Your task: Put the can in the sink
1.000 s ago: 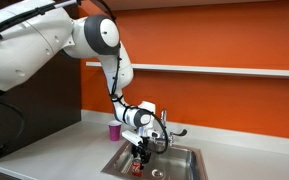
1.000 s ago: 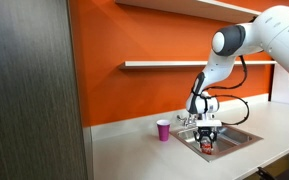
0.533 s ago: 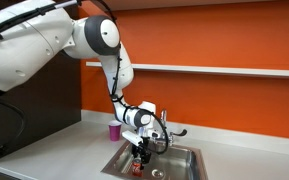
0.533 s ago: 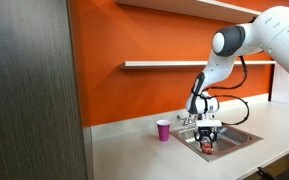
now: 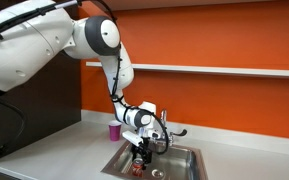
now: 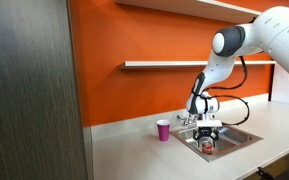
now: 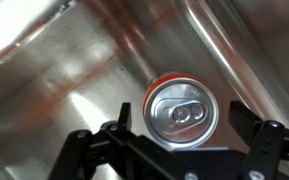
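The gripper has opened wider and risen a little since a moment ago. The can (image 7: 180, 112) is standing upright inside the sink (image 7: 54, 80), with its silver top and pull tab pointing up. The gripper (image 7: 178, 118) is hanging around it, spread wide and not touching it. The red side is showing in the outside views.

Kitchenette. Evidence: steel sink (image 6: 246, 137) with faucet (image 5: 168, 130), set in pale counter (image 5: 69, 142); orange wall (image 6: 134, 35); 2 shelves (image 5: 224, 70); dark wood-grain cabinet (image 6: 29, 100); pink cup (image 6: 163, 130).
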